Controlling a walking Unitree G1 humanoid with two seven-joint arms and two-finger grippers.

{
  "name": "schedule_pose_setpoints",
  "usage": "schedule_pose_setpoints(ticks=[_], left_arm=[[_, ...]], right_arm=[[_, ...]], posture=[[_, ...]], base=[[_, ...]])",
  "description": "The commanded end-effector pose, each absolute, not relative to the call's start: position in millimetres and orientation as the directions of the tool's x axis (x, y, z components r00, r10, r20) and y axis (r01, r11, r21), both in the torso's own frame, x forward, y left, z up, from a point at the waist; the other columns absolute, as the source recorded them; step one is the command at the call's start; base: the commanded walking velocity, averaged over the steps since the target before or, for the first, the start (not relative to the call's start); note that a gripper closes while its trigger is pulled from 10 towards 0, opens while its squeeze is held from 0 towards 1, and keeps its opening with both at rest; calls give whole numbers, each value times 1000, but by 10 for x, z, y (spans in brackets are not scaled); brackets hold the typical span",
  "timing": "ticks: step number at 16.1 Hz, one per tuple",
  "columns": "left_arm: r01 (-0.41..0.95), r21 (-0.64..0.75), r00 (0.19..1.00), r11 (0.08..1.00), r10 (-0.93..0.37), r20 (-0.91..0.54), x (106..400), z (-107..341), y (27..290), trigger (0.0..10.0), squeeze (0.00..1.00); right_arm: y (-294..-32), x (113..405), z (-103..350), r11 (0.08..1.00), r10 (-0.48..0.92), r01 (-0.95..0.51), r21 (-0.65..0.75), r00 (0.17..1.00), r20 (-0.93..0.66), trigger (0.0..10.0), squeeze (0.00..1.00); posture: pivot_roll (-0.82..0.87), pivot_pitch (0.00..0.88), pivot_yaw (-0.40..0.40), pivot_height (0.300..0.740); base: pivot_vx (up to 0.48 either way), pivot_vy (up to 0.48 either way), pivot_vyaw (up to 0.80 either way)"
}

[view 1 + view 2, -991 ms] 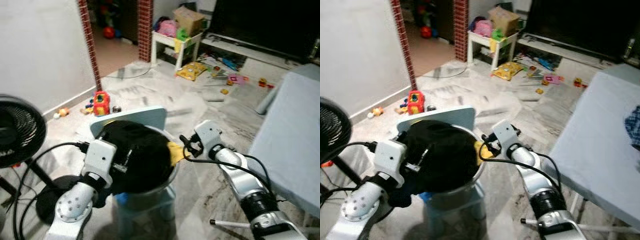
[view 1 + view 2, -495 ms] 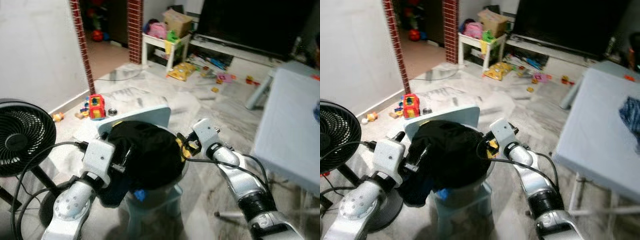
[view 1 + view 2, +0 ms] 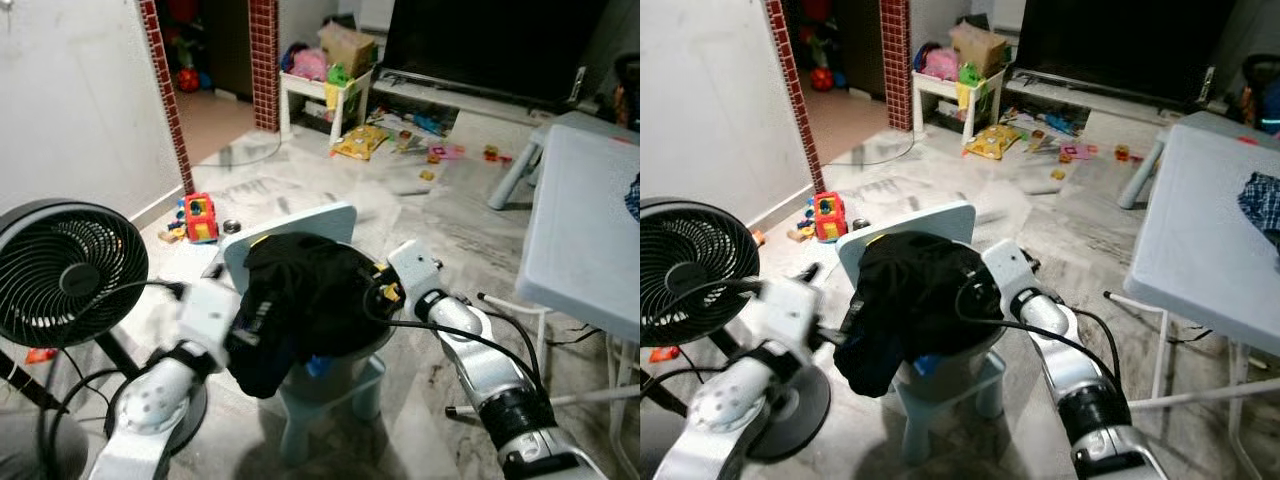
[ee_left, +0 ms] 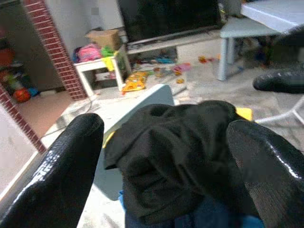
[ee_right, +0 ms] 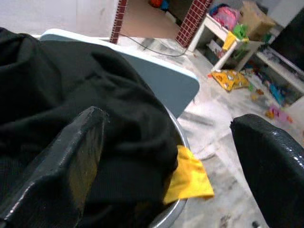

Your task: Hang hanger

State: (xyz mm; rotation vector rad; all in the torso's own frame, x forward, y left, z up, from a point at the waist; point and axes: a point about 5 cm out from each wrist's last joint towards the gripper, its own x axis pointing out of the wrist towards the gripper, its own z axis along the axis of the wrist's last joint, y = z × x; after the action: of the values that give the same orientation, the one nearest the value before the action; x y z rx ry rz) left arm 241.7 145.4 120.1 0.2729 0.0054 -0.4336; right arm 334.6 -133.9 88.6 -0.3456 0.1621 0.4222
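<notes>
black garment (image 3: 300, 300) is heaped in a metal basin (image 5: 173, 216) on a stool (image 3: 330, 385); left gripper (image 4: 161, 156) and right gripper (image 5: 166, 156) fingers are spread wide, nothing held.

Your left gripper (image 4: 164, 156) reaches forward from a bent silver arm, its two black fingers (image 4: 66, 161) spread wide apart. Your right gripper (image 5: 180, 156) comes in from the opposite side on a bent arm, fingers (image 5: 273, 156) likewise spread

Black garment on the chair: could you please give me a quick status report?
Left pincer open, facing black garment. Right pincer open beside it. Garment heaped in metal basin on blue chair. Fan stands close by.
</notes>
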Motion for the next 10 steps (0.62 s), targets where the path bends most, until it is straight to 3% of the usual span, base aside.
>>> schedule_pose_setpoints(ticks=[1,3,8,10], left_arm=[[446,291,893,847,-445,-74,2455,1210,1460,10000,0],[497,362,864,789,-489,-120,2601,1213,1527,10000,0],[657,447,749,607,-595,-292,2620,1038,1572,10000,0],[701,465,711,541,-588,-387,2786,844,1727,10000,0]], right_arm=[[-1394,3366,952,878,344,-391,-276,917,-203,10000,0],[-1379,3315,992,897,336,-376,-231,921,-195,10000,0],[-1363,3217,1004,907,346,-385,-169,912,-220,10000,0],[-1388,3166,1032,907,341,-385,-171,909,-238,10000,0]], posture=[[-35,0,-60,740],[-57,0,-42,740],[-77,0,-40,740],[-114,0,-35,740]], base=[[0,0,0],[0,0,0],[0,0,0],[0,0,0]])
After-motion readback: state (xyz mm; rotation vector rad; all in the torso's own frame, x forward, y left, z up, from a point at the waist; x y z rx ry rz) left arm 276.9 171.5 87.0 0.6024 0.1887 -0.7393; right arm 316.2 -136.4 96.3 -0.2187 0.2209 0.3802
